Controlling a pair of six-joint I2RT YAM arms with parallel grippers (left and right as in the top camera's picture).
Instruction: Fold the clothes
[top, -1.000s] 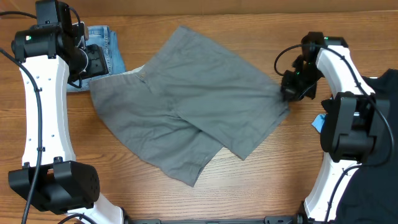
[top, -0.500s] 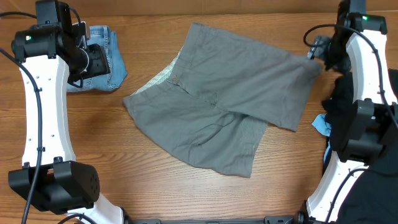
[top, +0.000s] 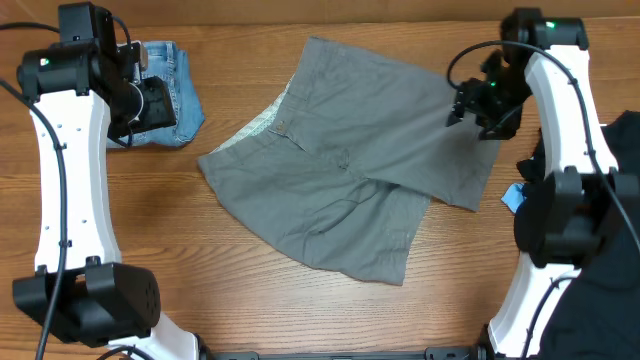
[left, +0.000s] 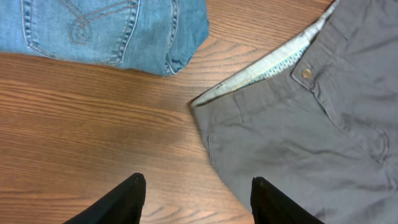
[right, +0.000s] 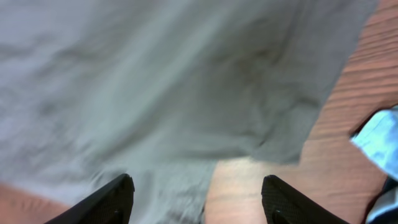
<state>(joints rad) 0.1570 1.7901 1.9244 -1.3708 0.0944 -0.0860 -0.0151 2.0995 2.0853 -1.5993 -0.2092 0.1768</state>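
The clothes, a pair of grey shorts (top: 350, 190), lie spread on the wooden table, waistband to the left, one leg reaching right and the other toward the front. In the left wrist view their buttoned waistband (left: 306, 73) and pale lining show at the right. My left gripper (top: 152, 100) hovers open over bare wood just left of that waistband corner (left: 198, 186). Above the right leg's edge hangs my right gripper (top: 478, 105), open with nothing between its fingers (right: 199, 190). Grey cloth (right: 155, 81) fills most of the blurred right wrist view.
Small folded denim shorts (top: 165, 85) lie at the back left, close to my left gripper, and show again in the left wrist view (left: 106, 28). A black garment heap (top: 625, 150) sits at the right edge, with a light-blue scrap (top: 513, 196) beside it.
The right gripper pulled the shorts rightward and toward the back, then opened and let go. It has since moved left over the leg. The left arm stayed put.
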